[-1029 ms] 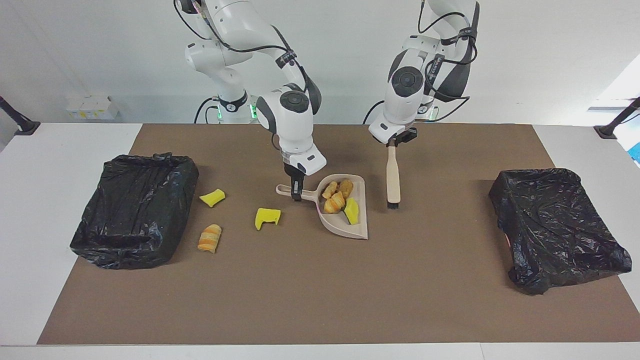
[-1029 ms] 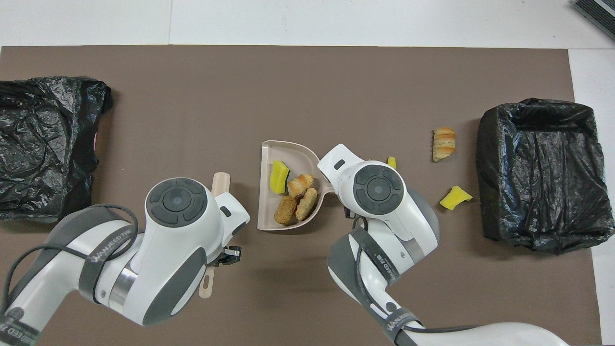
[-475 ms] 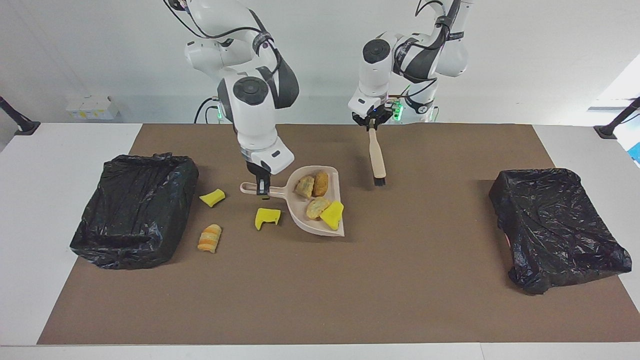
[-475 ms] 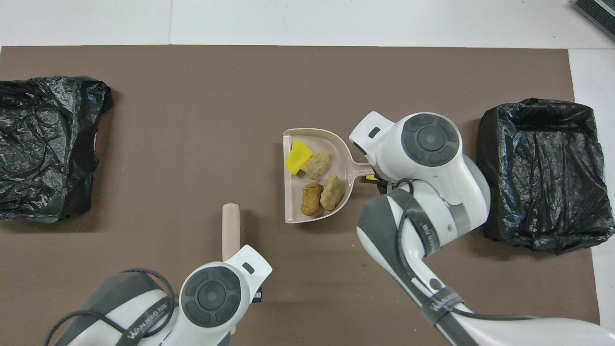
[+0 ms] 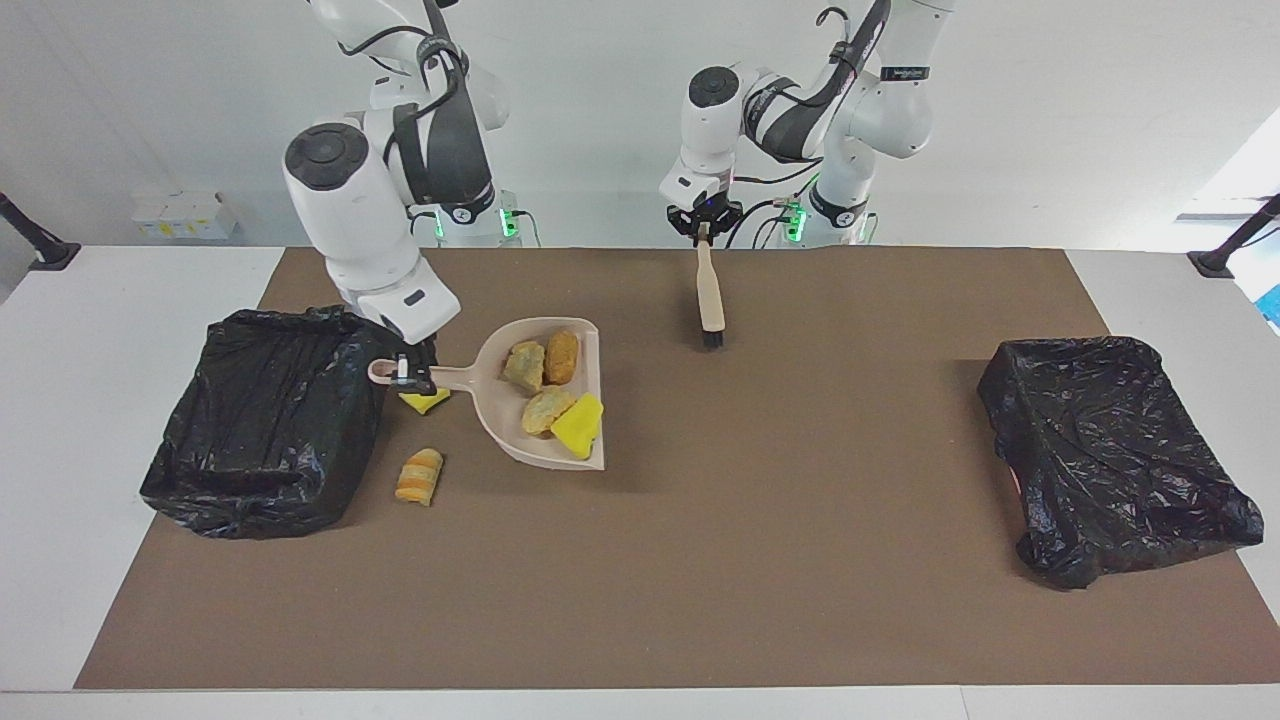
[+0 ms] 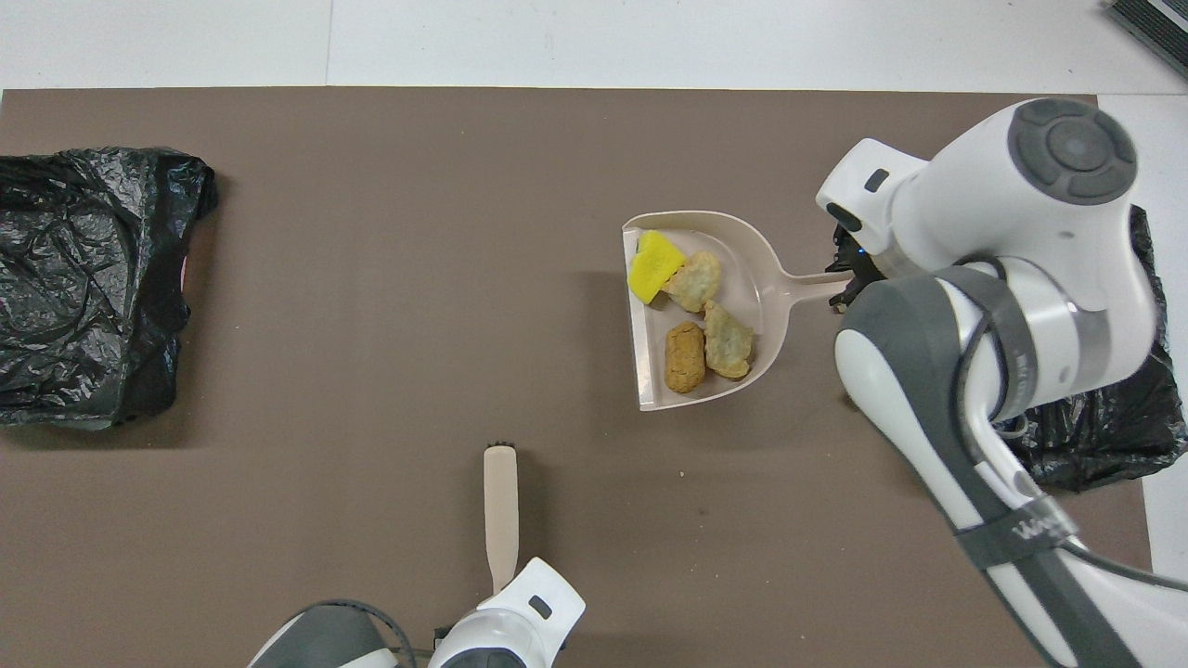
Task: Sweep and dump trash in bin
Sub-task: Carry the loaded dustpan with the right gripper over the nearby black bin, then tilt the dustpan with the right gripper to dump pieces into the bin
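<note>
My right gripper (image 5: 412,375) is shut on the handle of the beige dustpan (image 5: 495,392), which it holds well above the mat beside the black-lined bin (image 5: 265,420) at the right arm's end. The pan (image 6: 756,278) carries several pieces of trash: tan bread lumps (image 5: 545,408) and a yellow sponge chunk (image 5: 578,425). A yellow scrap (image 5: 428,402) lies on the mat under the handle. An orange bread lump (image 5: 418,477) lies beside the bin. My left gripper (image 5: 703,232) is shut on the beige brush (image 5: 711,300), bristles down, over the mat's edge nearest the robots.
A second black-lined bin (image 5: 1110,450) stands at the left arm's end of the table, also in the overhead view (image 6: 83,288). In the overhead view my right arm covers most of the bin at its end (image 6: 1095,436). The brown mat (image 5: 760,560) covers the table's middle.
My right arm has carried the loaded dustpan toward the bin at its end; the pan now covers one yellow scrap. My left arm has drawn the brush back toward the robots.
</note>
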Motion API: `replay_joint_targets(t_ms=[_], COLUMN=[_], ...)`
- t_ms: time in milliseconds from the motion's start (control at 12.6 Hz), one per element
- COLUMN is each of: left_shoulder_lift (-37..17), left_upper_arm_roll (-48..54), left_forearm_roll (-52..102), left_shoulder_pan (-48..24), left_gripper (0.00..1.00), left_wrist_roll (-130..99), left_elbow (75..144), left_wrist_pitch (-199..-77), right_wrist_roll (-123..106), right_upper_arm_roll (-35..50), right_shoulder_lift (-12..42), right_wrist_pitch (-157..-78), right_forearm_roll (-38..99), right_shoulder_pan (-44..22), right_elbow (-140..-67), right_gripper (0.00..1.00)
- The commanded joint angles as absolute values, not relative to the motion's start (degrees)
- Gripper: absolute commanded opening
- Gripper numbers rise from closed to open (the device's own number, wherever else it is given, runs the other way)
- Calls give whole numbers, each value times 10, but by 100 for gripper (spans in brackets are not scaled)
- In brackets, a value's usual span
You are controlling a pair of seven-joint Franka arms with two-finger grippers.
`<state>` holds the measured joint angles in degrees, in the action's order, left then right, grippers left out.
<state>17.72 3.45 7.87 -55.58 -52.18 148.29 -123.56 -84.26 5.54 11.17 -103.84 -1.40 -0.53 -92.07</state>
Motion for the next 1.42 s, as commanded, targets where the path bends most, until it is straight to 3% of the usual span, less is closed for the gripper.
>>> replay_joint_targets(t_ms=[0,316,475,633,791,870,1108,1345], left_shoulder_lift=[194,190,178,171,152,136,77,46], left_upper_arm_roll=[25,25,25,24,21,20,19,19], left_forearm_roll=[108,112,118,120,120,120,111,60], left_shoulder_pan=[-569,-572,-571,-565,-550,-529,-467,-385], left_gripper=[0,2,19,42,94,100,100,100], left_wrist_roll=[-527,-517,-517,-508,-461,-428,-372,-298], left_elbow=[1502,1502,1502,1497,1478,1460,1379,1290], left_wrist_pitch=[-1252,-1257,-1260,-1254,-1248,-1245,-1231,-1184], right_wrist_roll=[-864,-958,-1040,-1101,-1109,-1109,-1105,-1002], right_upper_arm_roll=[57,58,56,54,41,35,40,36], right_shoulder_lift=[96,91,84,83,83,79,72,72], right_wrist_pitch=[-1016,-1004,-1004,-1017,-1037,-1042,-1058,-1068], right_forearm_roll=[13,11,1,-33,-88,-100,-215,-231], right_shoulder_pan=[48,157,212,243,257,264,266,265], right_elbow=[-904,-901,-901,-902,-902,-902,-907,-911], right_gripper=[0,0,0,0,0,0,0,0])
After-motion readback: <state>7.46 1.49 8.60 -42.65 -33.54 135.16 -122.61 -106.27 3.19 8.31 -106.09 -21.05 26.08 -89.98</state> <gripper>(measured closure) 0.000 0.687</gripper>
